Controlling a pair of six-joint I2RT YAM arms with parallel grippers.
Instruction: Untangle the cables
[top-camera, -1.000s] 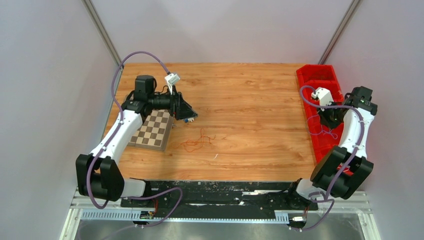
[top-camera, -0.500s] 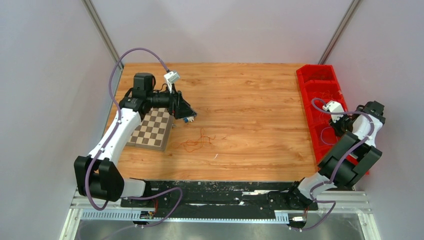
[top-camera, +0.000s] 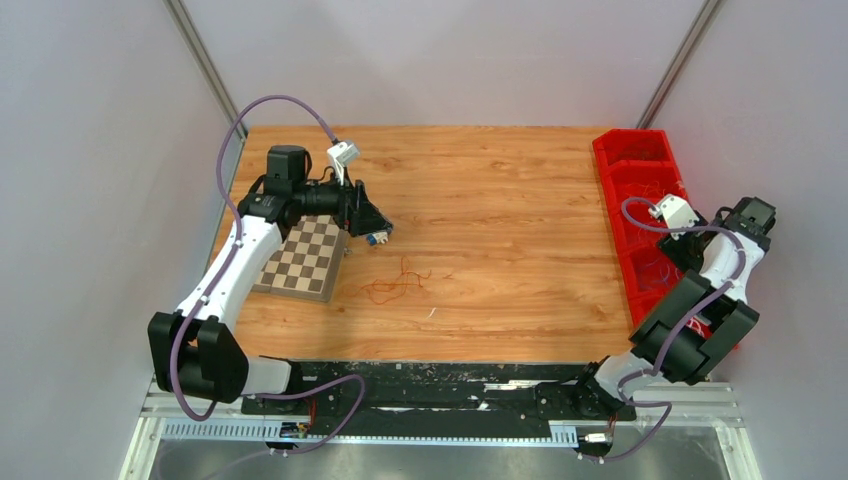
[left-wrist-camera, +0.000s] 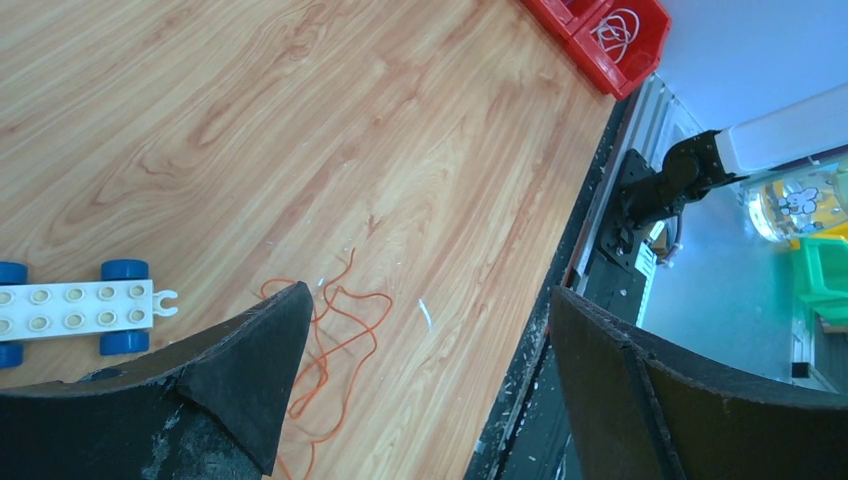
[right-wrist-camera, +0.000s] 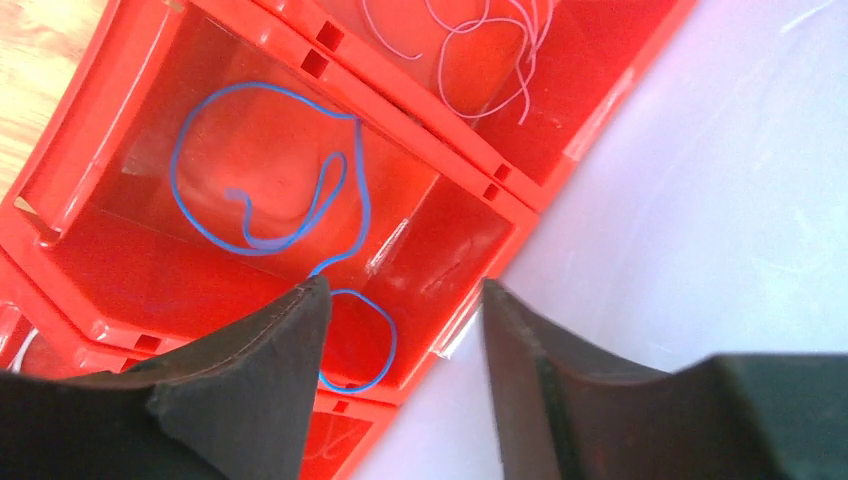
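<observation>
A loose tangle of orange-red cables (top-camera: 395, 285) lies on the wooden table, and shows in the left wrist view as thin orange loops (left-wrist-camera: 340, 325). My left gripper (top-camera: 372, 226) hovers above and to the left of it, open and empty (left-wrist-camera: 428, 295). My right gripper (right-wrist-camera: 400, 290) stands open over the red bin (top-camera: 640, 190) at the table's right edge. A blue cable (right-wrist-camera: 300, 190) lies loose in the compartment below it, one loop passing by the left fingertip. A pale cable (right-wrist-camera: 490, 50) rests in the neighbouring compartment.
A checkerboard (top-camera: 305, 262) lies under the left arm. A white toy brick with blue wheels (left-wrist-camera: 75, 310) sits beside the left gripper. A short white strand (top-camera: 432, 312) lies near the table's front edge. The black front rail (left-wrist-camera: 600, 250) borders the table.
My right gripper moved right along the red bin and opened from shut; the blue cable now lies free in the compartment. The left arm has hardly moved.
</observation>
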